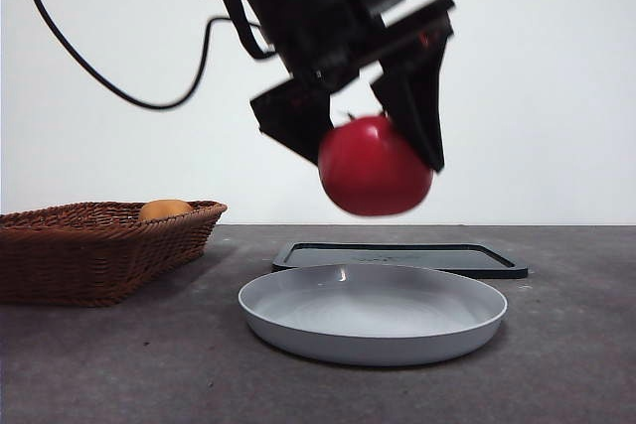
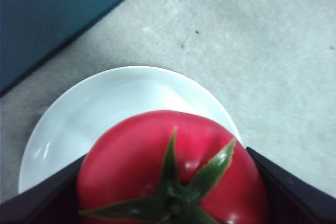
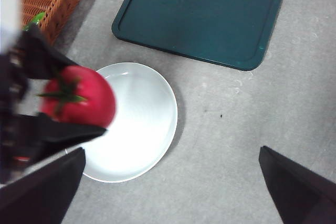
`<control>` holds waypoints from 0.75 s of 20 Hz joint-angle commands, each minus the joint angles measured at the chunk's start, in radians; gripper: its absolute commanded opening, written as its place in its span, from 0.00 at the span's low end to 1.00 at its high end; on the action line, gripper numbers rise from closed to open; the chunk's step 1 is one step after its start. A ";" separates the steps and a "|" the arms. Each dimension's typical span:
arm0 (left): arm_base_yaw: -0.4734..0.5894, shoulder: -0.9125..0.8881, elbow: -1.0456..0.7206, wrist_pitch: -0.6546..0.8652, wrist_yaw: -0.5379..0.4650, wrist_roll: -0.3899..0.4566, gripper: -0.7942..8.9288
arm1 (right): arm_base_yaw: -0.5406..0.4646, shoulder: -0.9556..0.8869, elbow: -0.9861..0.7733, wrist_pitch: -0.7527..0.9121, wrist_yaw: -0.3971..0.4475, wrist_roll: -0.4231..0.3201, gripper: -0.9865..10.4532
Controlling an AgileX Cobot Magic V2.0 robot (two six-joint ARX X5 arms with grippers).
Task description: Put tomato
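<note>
The glossy red tomato (image 1: 375, 168) with a green stem hangs in the air above the white plate (image 1: 373, 317). My left gripper (image 1: 368, 131) is shut on the tomato, one black jaw on each side of it. The left wrist view shows the tomato (image 2: 173, 174) between the jaws, over the near part of the plate (image 2: 115, 103). The right wrist view shows the tomato (image 3: 81, 100) held over the plate (image 3: 144, 124) by the other arm. My right gripper (image 3: 170, 182) is open and empty, high above the table to one side of the plate.
A wicker basket (image 1: 94, 245) stands at the left with an orange-yellow fruit (image 1: 164, 210) in it. A dark green tray (image 1: 397, 257) lies flat behind the plate, also seen in the right wrist view (image 3: 202, 17). A black cable hangs at the upper left.
</note>
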 commanded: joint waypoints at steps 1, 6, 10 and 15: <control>-0.011 0.063 0.009 0.026 -0.006 0.005 0.39 | 0.005 0.009 0.016 0.010 0.004 0.005 0.61; -0.006 0.156 0.009 0.029 -0.036 0.006 0.39 | 0.005 0.009 0.016 0.009 0.004 0.005 0.61; -0.006 0.171 0.009 0.040 -0.055 0.010 0.39 | 0.005 0.009 0.015 0.010 0.004 -0.006 0.61; -0.006 0.186 0.009 0.035 -0.085 0.016 0.39 | 0.005 0.009 0.015 0.010 0.003 -0.009 0.61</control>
